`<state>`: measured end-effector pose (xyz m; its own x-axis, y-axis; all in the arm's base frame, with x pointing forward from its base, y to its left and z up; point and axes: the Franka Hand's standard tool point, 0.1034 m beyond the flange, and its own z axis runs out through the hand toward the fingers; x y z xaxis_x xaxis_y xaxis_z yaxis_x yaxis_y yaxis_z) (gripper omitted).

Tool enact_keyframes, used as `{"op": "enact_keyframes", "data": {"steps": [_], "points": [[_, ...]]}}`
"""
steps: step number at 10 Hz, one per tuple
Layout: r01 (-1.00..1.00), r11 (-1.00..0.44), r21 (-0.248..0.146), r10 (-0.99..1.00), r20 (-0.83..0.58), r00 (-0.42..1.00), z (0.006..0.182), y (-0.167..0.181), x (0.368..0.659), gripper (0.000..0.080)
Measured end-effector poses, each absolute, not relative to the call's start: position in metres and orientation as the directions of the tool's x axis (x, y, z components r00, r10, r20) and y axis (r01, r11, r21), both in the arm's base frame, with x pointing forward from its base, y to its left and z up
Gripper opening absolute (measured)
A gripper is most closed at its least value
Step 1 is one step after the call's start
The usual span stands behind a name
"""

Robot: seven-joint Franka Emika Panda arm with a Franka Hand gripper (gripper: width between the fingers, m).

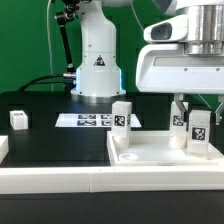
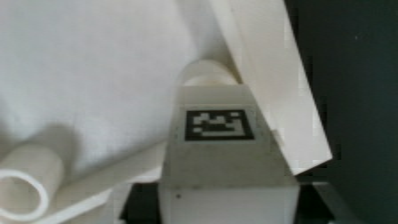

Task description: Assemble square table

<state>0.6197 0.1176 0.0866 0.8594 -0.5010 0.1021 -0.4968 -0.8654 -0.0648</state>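
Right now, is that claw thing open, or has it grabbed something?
Gripper: closed on a white table leg.

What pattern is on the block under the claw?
The leg carries a black-and-white square tag; clearest in the wrist view.

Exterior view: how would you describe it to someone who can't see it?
A white robot arm's gripper hangs right over a small tagged leg standing on a white square tabletop. A second leg stands beside it, a third leg near the tabletop's other end, and a fourth leg apart on the black table, at the exterior view's left.
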Motion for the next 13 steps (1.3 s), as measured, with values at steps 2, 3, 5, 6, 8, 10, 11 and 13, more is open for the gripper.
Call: {"op": "enact_keyframes", "data": {"steps": [2,3,5,6,8,10,11,13], "points": [[-0.680,-0.728,-0.085,-0.685,0.084,0.724,0.0863,0.1169,0.6196,0.0290],[-0.753,-0.652,-0.093,-0.759,0.074,0.647,0.0861,0.1169,0.6196,0.0290],[-0.874,-0.472,-0.114,-0.881,0.038,0.471,0.0857,0.1194,0.6196,0.0290],[-0.914,-0.386,-0.121,-0.922,0.016,0.387,0.0855,0.1195,0.6198,0.0290],[-0.964,-0.229,-0.135,-0.972,-0.029,0.235,0.0854,0.1176,0.6209,0.0290],[-0.984,-0.120,-0.131,-0.991,-0.049,0.127,0.0850,0.1167,0.6210,0.0290],[-0.986,-0.101,-0.130,-0.993,-0.052,0.108,0.0850,0.1169,0.6210,0.0290],[-0.986,-0.100,-0.131,-0.993,-0.053,0.108,0.0850,0.1171,0.6210,0.0366]]}}
